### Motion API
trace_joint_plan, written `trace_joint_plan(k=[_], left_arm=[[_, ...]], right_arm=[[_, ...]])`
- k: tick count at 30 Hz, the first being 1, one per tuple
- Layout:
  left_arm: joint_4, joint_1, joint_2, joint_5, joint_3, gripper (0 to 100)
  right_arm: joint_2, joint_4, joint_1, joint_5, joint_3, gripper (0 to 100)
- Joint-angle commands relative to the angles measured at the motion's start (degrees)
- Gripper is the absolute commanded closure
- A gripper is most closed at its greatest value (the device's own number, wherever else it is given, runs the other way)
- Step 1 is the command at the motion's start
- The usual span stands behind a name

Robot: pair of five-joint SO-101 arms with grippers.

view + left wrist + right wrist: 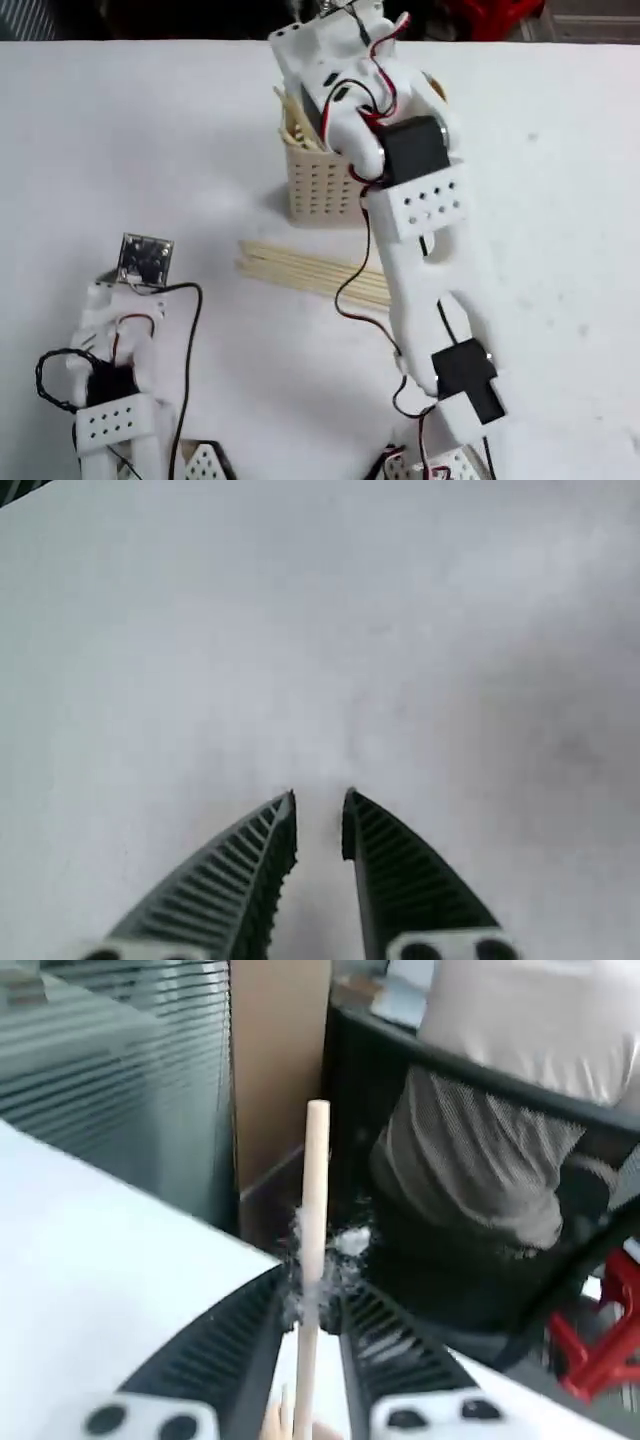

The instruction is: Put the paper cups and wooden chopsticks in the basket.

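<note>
**Chopstick Pinched Near the Basket**

The right end effector (312, 1295) pinches one chopstick (317, 1180) that sticks out past its tips. The basket (318, 190) holds upright sticks (296, 118). A flat bundle (315, 268) lies across the bench (130, 140) beside it. The left end effector (318, 815) is slightly spread.

The setting is identified as an office interior in which a robot station has been set up. A plain white tabletop (120, 130) serves as the work surface, and a white robot arm (430, 270) with exposed red and black wiring is stationed at it. Beyond the far edge of the tabletop, a glass partition (110, 1060) with horizontal frosted stripes is seen. A brown upright panel (280, 1050) is located beside the partition. A black-framed office chair (460, 1170) with a grey mesh back is positioned near the tabletop edge.
</note>
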Motion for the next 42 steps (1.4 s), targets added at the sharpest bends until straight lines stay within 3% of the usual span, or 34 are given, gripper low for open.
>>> trace_joint_plan(k=[1,5,15,20,23,28,34,42], left_arm=[[-1.3,0.8,-0.7,0.4,-0.3,91],[-1.3,0.8,-0.7,0.4,-0.3,91],[-1.3,0.8,-0.7,0.4,-0.3,91],[-1.3,0.8,-0.7,0.4,-0.3,91],[-1.2,0.8,-0.7,0.4,-0.3,91],[-1.2,0.8,-0.7,0.4,-0.3,91],[-1.2,0.8,-0.7,0.4,-0.3,91],[-1.1,0.8,-0.7,0.4,-0.3,91]], right_arm=[[-0.6,3.2,0.6,-0.9,-2.7,86.0],[-0.7,7.3,0.7,-0.4,-3.3,80.3],[-11.4,31.6,0.4,-0.2,-3.2,90.8],[-16.1,43.2,-6.7,9.7,-2.2,90.8],[-17.9,43.0,-10.3,12.5,7.8,90.8],[-19.6,37.7,-15.9,18.4,33.4,90.8],[-23.8,12.8,-17.4,23.3,65.4,90.8],[-21.0,-7.8,-13.7,25.9,82.7,90.3]])
